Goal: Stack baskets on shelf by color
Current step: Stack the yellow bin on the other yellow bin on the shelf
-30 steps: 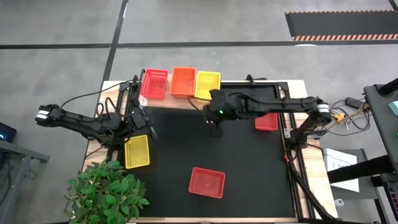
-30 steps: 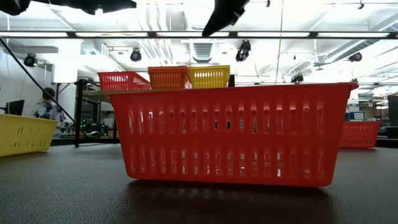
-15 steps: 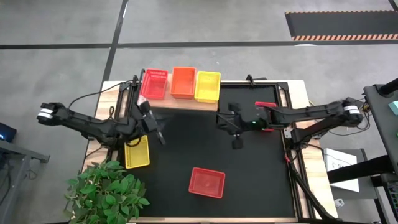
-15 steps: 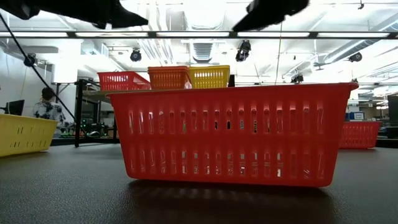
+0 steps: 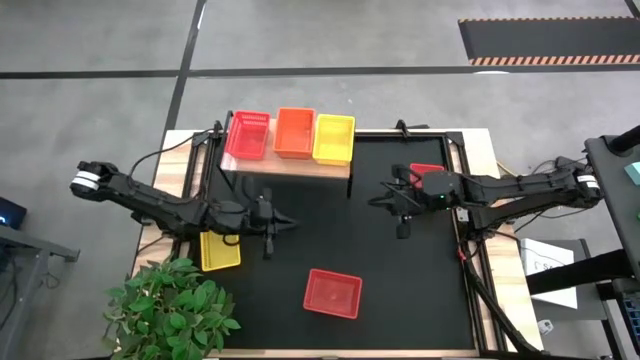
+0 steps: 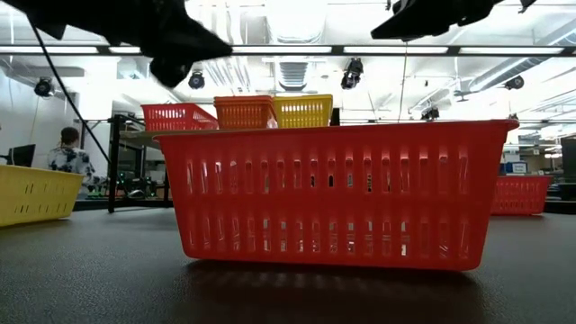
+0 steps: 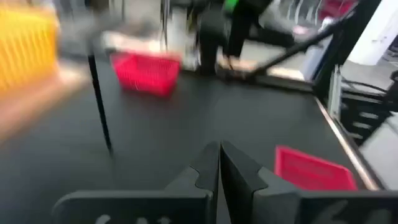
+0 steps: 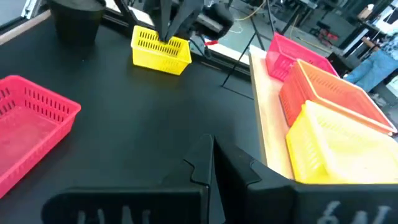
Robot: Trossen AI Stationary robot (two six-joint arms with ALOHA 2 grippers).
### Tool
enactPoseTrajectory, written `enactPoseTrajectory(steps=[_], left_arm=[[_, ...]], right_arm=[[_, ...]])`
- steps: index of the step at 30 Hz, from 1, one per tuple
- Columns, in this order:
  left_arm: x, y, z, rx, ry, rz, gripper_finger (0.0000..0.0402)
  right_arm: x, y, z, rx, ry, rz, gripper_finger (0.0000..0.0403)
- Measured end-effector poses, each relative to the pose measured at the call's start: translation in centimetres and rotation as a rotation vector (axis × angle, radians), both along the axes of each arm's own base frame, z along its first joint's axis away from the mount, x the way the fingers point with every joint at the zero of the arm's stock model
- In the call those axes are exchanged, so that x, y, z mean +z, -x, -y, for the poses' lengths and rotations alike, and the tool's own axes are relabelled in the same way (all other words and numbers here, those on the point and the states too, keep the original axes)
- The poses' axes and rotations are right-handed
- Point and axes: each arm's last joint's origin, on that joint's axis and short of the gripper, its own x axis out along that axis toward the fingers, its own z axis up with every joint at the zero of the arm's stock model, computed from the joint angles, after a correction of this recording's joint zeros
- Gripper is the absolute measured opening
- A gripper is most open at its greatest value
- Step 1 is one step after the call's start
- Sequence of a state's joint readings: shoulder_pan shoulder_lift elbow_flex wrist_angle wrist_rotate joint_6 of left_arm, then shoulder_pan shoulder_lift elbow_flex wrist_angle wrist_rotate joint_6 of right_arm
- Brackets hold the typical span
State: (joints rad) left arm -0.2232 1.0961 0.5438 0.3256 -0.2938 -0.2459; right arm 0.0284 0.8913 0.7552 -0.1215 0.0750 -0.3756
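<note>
Overhead, both end effectors [image 5: 287,222] [image 5: 377,199] pinched closed and empty above perforated plastic baskets [image 5: 333,292], pale wood shelf [image 5: 300,165].

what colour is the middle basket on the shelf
Orange. The middle basket on the shelf sits between a red and a yellow one, clearest in the high view.

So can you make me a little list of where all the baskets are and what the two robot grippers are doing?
shelf: holds three baskets in a row
on shelf: red basket, orange basket, yellow basket
on black mat: yellow basket near the plant, red basket at the front, red basket by the right arm
left gripper: shut, empty, over the mat
right gripper: shut, empty, over the mat
plant: at the table's front left corner
</note>
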Motion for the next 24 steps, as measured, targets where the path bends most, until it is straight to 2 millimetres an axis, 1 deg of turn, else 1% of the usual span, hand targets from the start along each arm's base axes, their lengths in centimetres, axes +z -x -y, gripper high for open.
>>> enactPoseTrajectory(steps=[3, 5, 7, 12, 15, 16, 18, 21, 24], left_arm=[[-0.2, 0.0, 0.4, 0.008, 0.161, -0.191, 0.0], [-0.3, 0.3, 0.8, 0.024, 0.263, -0.378, 0.0], [-0.2, 0.5, 1.3, 0.036, 0.324, -0.571, 0.0], [0.7, 1.0, 3.3, -0.034, 0.341, -1.002, 0.0], [0.2, 1.9, 3.8, -0.037, 0.33, -1.264, 0.0], [-0.1, 2.1, 3.9, -0.031, 0.329, -1.318, 0.0], [-0.6, 2.2, 4.0, -0.008, 0.345, -1.375, 0.0], [-1.4, 2.4, 4.0, 0.038, 0.362, -1.417, 0.0], [-1.9, 2.5, 4.0, 0.027, 0.393, -1.445, 0.0004]], right_arm=[[-0.3, 0.3, 0.0, 0.001, 0.002, -0.007, 0.0009], [-0.6, 0.5, 0.0, 0.005, 0.015, -0.015, 0.0009], [-0.7, 0.5, 0.0, 0.009, 0.027, -0.017, 0.0009], [-1.1, 0.4, 0.0, 0.011, 0.035, -0.033, 0.0009], [-1.1, 0.3, 0.0, 0.011, 0.036, -0.034, 0.0009], [-1.1, 0.3, 0.0, 0.011, 0.036, -0.036, 0.0009], [-1.2, 0.3, 0.0, 0.011, 0.036, -0.038, 0.0009], [-1.2, 0.3, 0.0, 0.011, 0.036, -0.037, 0.0009], [-1.2, 0.3, 0.0, 0.011, 0.036, -0.039, 0.0009]])
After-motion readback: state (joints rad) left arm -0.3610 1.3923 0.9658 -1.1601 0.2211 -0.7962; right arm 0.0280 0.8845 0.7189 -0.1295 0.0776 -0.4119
